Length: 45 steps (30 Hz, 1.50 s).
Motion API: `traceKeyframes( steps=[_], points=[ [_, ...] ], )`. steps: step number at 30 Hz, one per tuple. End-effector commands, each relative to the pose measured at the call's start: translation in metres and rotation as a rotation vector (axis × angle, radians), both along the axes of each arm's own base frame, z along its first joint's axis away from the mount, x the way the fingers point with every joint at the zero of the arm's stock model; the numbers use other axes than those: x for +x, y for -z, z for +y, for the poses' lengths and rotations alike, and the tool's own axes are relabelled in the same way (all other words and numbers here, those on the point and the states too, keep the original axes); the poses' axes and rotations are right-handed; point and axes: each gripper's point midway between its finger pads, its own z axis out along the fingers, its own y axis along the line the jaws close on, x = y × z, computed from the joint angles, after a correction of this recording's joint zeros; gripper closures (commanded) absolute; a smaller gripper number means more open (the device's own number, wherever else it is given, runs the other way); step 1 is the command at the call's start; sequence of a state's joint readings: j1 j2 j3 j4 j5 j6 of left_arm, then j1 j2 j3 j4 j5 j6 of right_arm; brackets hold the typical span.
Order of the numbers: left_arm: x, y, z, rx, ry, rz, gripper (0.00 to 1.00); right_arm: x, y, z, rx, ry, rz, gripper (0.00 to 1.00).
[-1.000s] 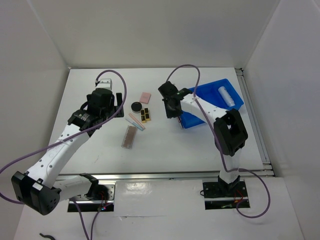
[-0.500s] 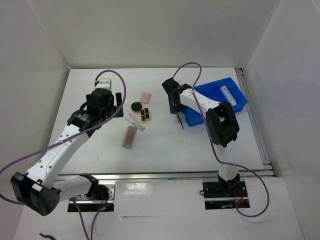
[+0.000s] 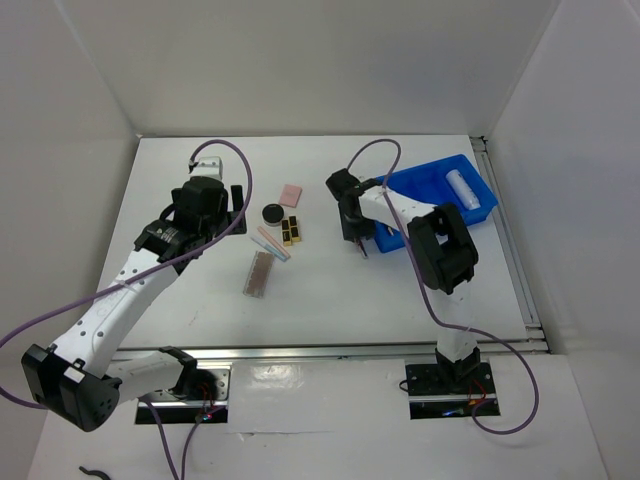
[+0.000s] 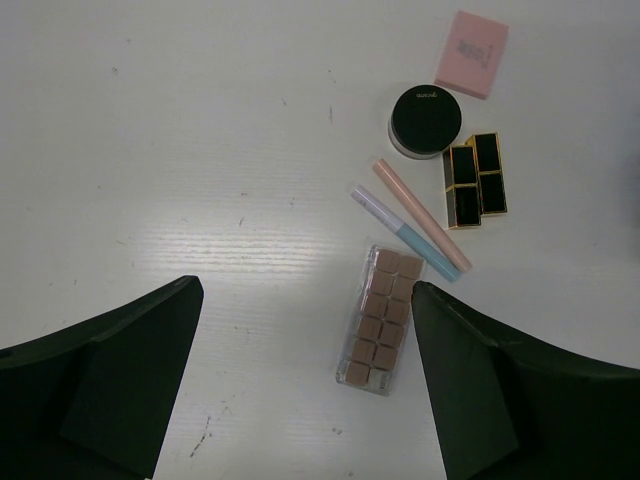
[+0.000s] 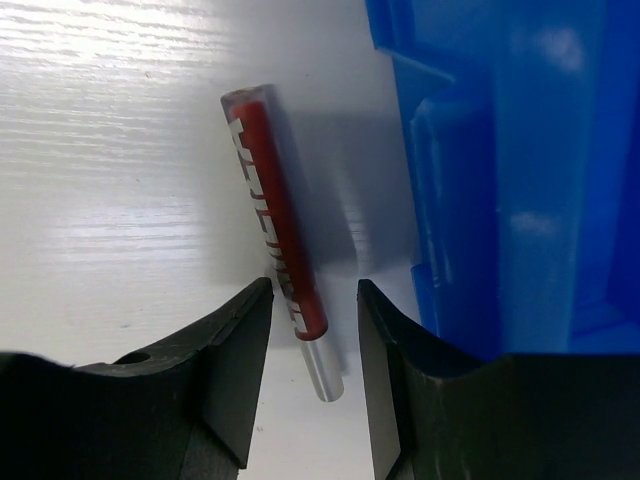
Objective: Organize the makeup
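Though they straddle the red tube, the jaws of the right gripper stand part-open, gripping nothing.

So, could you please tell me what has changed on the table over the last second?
The right gripper opened, coming down over the red tube, which lies on the table between its fingers, beside the blue tray. The tray seems to have shifted slightly right. The left gripper stayed open and still; the other makeup did not move.

r. jaws now apart, red tube loose beside tray
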State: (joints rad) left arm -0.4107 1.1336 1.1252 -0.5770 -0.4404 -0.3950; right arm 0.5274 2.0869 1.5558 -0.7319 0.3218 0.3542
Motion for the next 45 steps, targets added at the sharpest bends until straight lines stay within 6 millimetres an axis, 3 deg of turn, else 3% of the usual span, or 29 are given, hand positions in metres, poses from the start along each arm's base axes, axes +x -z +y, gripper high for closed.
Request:
traceKeyframes(
  steps=[1,7,10,13,15,17,18,19,22,25,28,30,33,34,38,42,45],
  points=[
    [-0.002,-0.009,0.002,-0.008,-0.007,-0.032,0.00,0.002,0.016,0.000,0.011,0.006,-0.001,0.53],
    [-0.001,-0.013,0.003,0.001,-0.010,-0.042,0.00,-0.007,0.029,0.023,0.110,-0.031,0.041,0.59],
    [0.000,-0.017,0.003,-0.003,-0.010,-0.050,0.00,-0.019,0.032,0.039,0.131,-0.086,0.050,0.76],
    [0.000,-0.017,0.003,-0.003,-0.010,-0.050,0.00,-0.018,0.014,0.056,0.156,-0.150,0.010,0.90],
    [0.000,-0.017,0.003,-0.003,-0.010,-0.050,0.00,-0.010,-0.016,0.069,0.182,-0.179,-0.061,0.91],
    [-0.001,-0.020,0.005,0.010,-0.013,-0.052,0.00,0.001,-0.042,0.068,0.171,-0.190,-0.126,0.93],
    [-0.001,-0.020,0.005,0.010,-0.013,-0.052,0.00,0.010,-0.068,0.070,0.178,-0.197,-0.191,0.93],
    [-0.001,-0.020,0.005,0.010,-0.013,-0.052,0.00,0.015,-0.081,0.068,0.172,-0.198,-0.226,0.93],
    [0.000,-0.023,0.005,0.006,-0.013,-0.060,0.00,0.037,-0.126,0.043,0.132,-0.148,-0.346,0.93],
    [0.000,-0.023,0.004,-0.002,-0.018,-0.061,0.00,0.050,-0.148,0.008,0.083,-0.080,-0.408,0.93],
    [-0.001,-0.019,0.003,-0.003,-0.010,-0.050,0.00,0.062,-0.153,-0.025,0.072,-0.008,-0.419,0.93],
    [-0.001,-0.019,0.003,-0.003,-0.010,-0.050,0.00,0.065,-0.143,-0.048,0.043,0.031,-0.406,0.93],
    [0.000,-0.016,0.003,0.001,-0.010,-0.042,0.00,0.067,-0.136,-0.066,0.017,0.061,-0.396,0.93],
    [0.000,-0.016,0.003,0.001,-0.010,-0.042,0.00,0.068,-0.125,-0.073,0.003,0.066,-0.382,0.93],
    [0.000,-0.016,0.003,0.001,-0.010,-0.042,0.00,0.068,-0.112,-0.078,-0.010,0.074,-0.354,0.91],
    [0.002,-0.014,0.002,0.005,-0.010,-0.033,0.00,0.071,-0.097,-0.075,-0.014,0.067,-0.323,0.83],
    [0.002,-0.014,0.002,0.005,-0.010,-0.033,0.00,0.074,-0.100,-0.074,-0.008,0.075,-0.327,0.59]
  ],
)
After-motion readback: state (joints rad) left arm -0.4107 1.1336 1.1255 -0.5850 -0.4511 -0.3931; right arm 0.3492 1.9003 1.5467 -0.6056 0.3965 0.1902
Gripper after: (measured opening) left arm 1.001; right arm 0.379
